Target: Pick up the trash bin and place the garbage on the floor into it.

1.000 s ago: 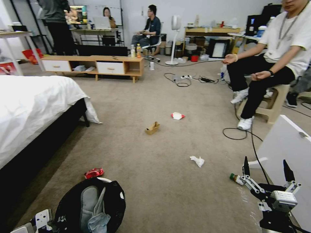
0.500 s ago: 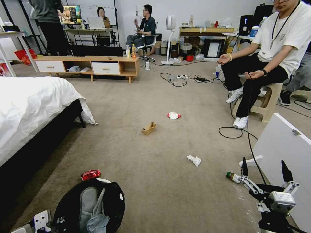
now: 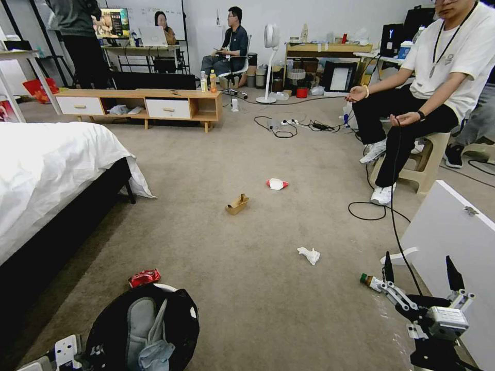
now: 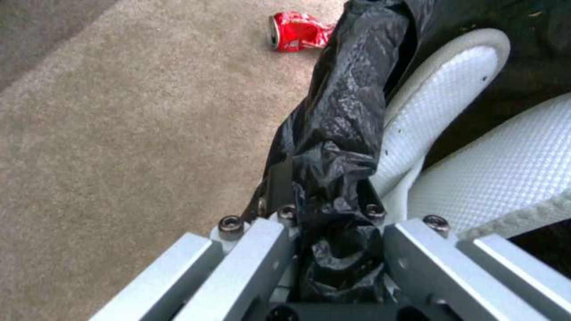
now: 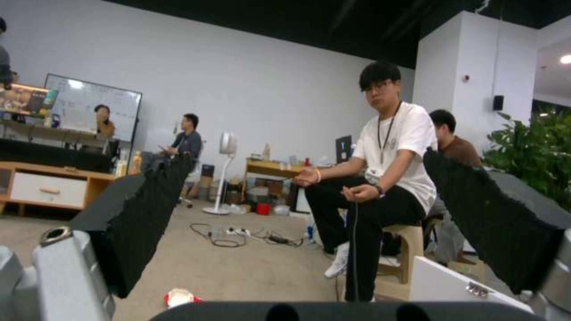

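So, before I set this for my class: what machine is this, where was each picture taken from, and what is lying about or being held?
This is a wheeled robot with two arms, each ending in gripping jaws. One picture comes from a camera on its head, looking down at the plain beige carpet floor. The other two come from cameras on its wrists.

The left gripper is shut on the glossy black bag at the rim of the round white-rimmed trash bin, low on the robot's left. The right gripper stands open and empty on the right.

Litter lies on the carpet: a crushed red can just beyond the bin, a crumpled white tissue, a tan folded cardboard piece, a red-and-white packet, and a small green-capped bottle near the right gripper.
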Controlling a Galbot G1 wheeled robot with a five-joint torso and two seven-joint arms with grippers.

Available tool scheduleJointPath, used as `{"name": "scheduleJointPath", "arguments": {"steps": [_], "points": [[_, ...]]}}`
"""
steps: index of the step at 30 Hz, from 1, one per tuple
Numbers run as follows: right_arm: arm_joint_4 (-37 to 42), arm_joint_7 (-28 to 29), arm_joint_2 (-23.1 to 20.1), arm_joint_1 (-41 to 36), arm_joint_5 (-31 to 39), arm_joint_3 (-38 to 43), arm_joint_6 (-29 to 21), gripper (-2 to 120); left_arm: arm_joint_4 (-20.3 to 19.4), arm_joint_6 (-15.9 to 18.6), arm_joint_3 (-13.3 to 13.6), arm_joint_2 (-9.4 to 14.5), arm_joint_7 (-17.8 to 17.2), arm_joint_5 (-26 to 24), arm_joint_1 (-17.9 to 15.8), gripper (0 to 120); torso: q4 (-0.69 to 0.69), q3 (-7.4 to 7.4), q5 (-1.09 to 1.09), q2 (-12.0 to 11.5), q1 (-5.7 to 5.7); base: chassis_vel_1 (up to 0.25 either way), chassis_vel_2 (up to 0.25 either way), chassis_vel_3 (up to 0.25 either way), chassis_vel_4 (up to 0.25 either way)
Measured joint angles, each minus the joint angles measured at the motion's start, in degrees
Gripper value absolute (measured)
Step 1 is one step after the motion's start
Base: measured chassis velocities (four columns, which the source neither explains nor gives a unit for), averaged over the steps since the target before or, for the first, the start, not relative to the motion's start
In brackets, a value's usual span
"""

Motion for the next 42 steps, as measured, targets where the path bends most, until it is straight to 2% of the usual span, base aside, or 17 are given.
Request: {"name": "scheduleJointPath", "arguments": {"steps": [42], "points": [[-1.45, -2.38, 0.11, 0.9, -0.44, -0.43, 1.45, 100, -0.61, -0.09, -0.51, 0.06, -0.2, -0.42, -0.19, 2, 0.0, 0.0, 0.0, 0.0, 0.0, -0.005, -0.005, -0.005, -0.005]]}}
